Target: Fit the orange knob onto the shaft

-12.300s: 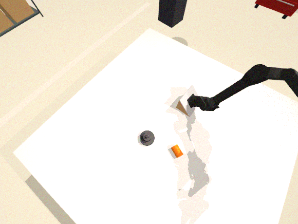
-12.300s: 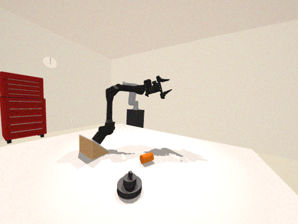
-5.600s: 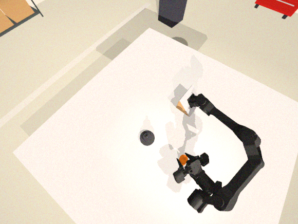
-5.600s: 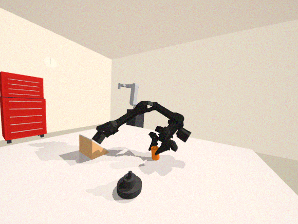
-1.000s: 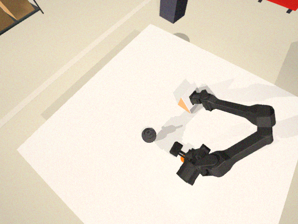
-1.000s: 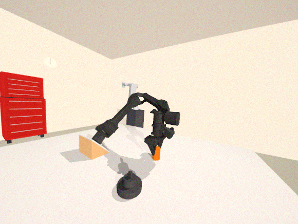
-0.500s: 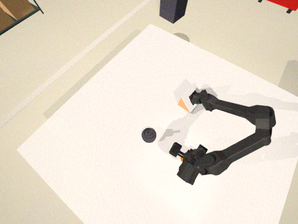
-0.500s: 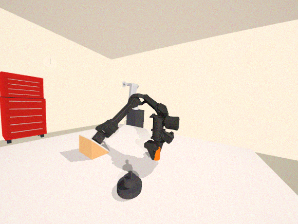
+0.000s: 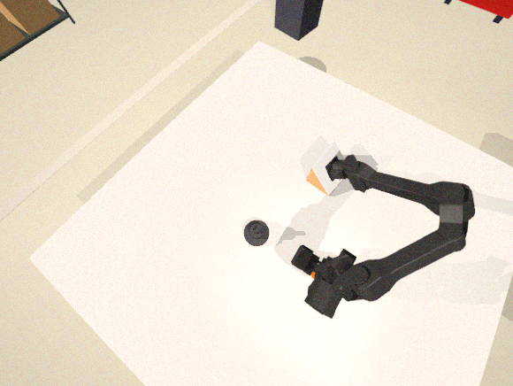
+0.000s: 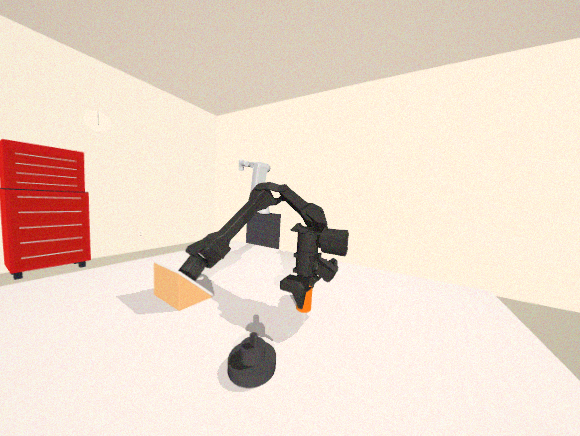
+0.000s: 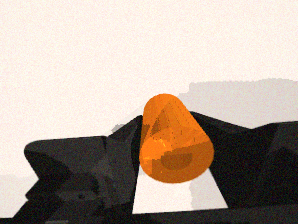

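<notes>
The orange knob (image 9: 313, 275) (image 10: 307, 302) (image 11: 175, 140) stands on the white table, mostly hidden by the gripper in the top view. My gripper (image 10: 303, 296) (image 11: 165, 118) points down around it. In the wrist view a dark finger lies against each side of the knob, and the gripper is shut on it. The knob's near end shows a darker patch there. The round dark pedestal (image 9: 256, 241) (image 10: 252, 372) stands apart from the knob, with its thin shaft (image 10: 254, 341) pointing up. The shaft's flat side cannot be made out.
The arm's base is mounted at a wedge-shaped block (image 9: 315, 179) (image 10: 172, 291) with orange sides, standing on the white table (image 9: 177, 199) (image 10: 400, 370). A red drawer cabinet (image 10: 45, 210) and a dark column (image 9: 297, 19) (image 10: 263, 230) stand in the background.
</notes>
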